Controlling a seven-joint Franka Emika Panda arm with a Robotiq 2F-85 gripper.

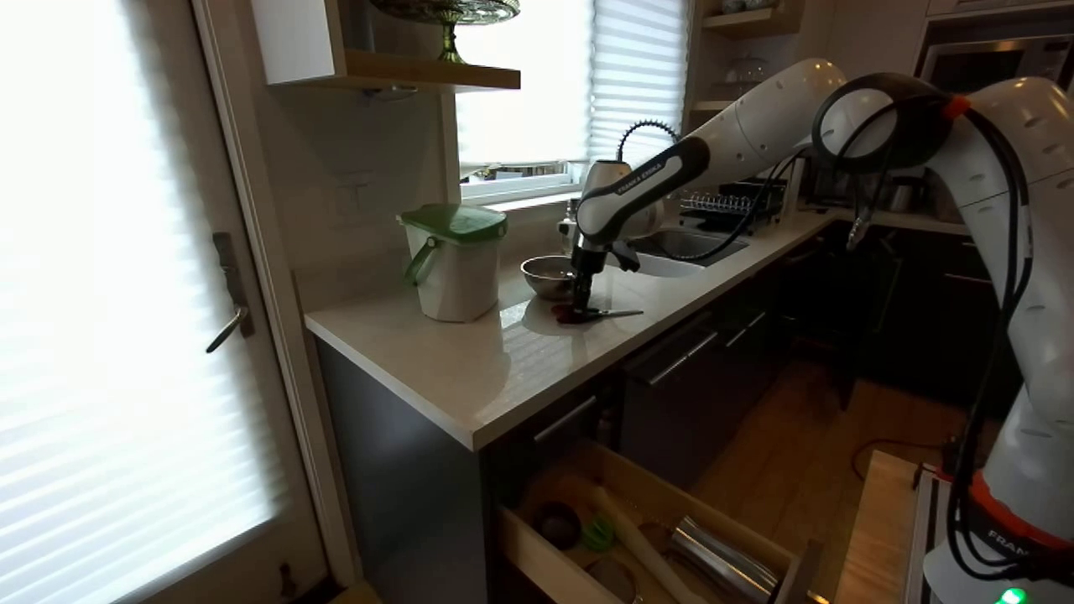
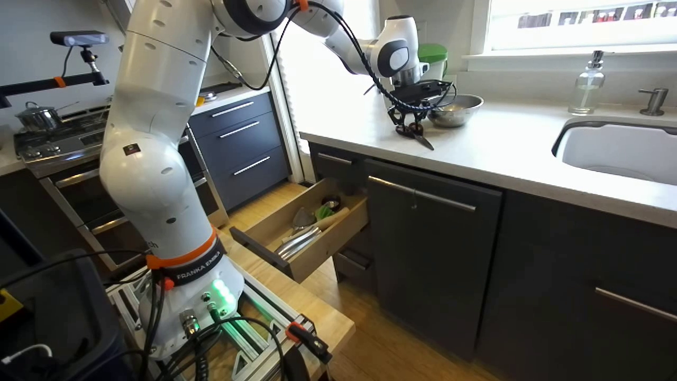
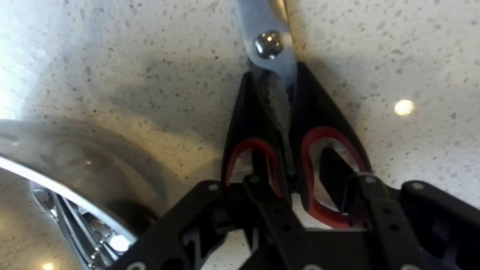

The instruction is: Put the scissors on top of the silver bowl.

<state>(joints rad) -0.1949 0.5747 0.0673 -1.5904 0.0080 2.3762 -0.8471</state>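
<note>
The scissors have metal blades and black handles lined in dark red (image 3: 318, 101). In both exterior views they (image 1: 617, 314) show low at the counter beneath my gripper (image 2: 423, 141); whether they rest fully flat I cannot tell. My gripper (image 3: 293, 161) is part open, with one finger inside each handle loop. The left finger looks close to its loop's inner edge; a gap shows beside the right finger. It points down in both exterior views (image 1: 581, 304) (image 2: 410, 125). The silver bowl (image 1: 545, 281) stands beside the gripper, also in an exterior view (image 2: 461, 112) and the wrist view's lower left (image 3: 71, 157).
A white jug with a green lid (image 1: 457, 277) stands on the counter (image 1: 436, 369) near the bowl. A sink (image 2: 613, 151) and a soap dispenser (image 2: 588, 87) are further along. An open drawer (image 2: 338, 235) holding utensils sticks out below the counter edge.
</note>
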